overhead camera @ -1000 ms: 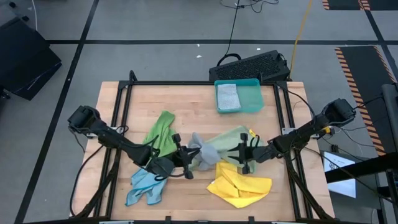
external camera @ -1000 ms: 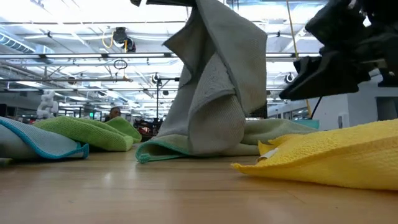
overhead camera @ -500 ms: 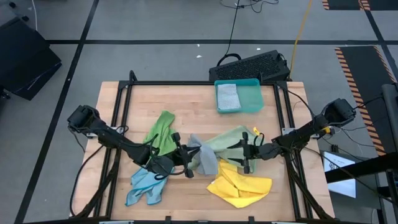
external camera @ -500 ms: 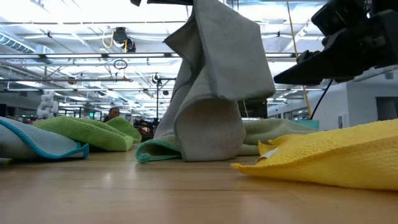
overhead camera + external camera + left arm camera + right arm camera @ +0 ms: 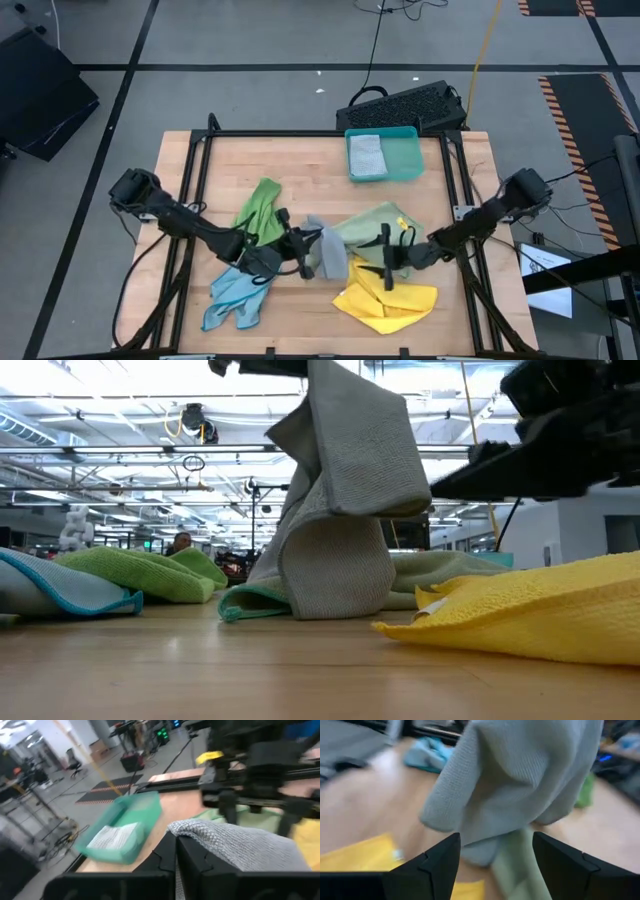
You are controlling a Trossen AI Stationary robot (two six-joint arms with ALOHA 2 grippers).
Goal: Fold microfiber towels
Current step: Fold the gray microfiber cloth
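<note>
A grey towel stands at the table's middle, held up by my left gripper, which is shut on it. Its lower part rests folded on the table and on a pale green towel. My right gripper is open, level, just right of the grey towel's hanging flap, its fingers on either side. A yellow towel, a light blue towel and a bright green towel lie flat around them. My left gripper pinches the grey towel's upper edge between its two shut fingers, coming level from the table's left. One layer or several, I cannot tell. The towel hangs slack below the fingers, its lower part bulging on the table. Whether my right gripper touches the flap, I cannot tell.
A teal tray with a folded cloth stands at the far edge, right of centre. A black case lies beyond the table. Bare wood shows at the near middle and the far left.
My right gripper has moved a little toward the near edge and the grey towel and has tipped to level. The grey towel's hanging flap has swung toward the right, and its lower part has settled into a broader bulge on the table.
</note>
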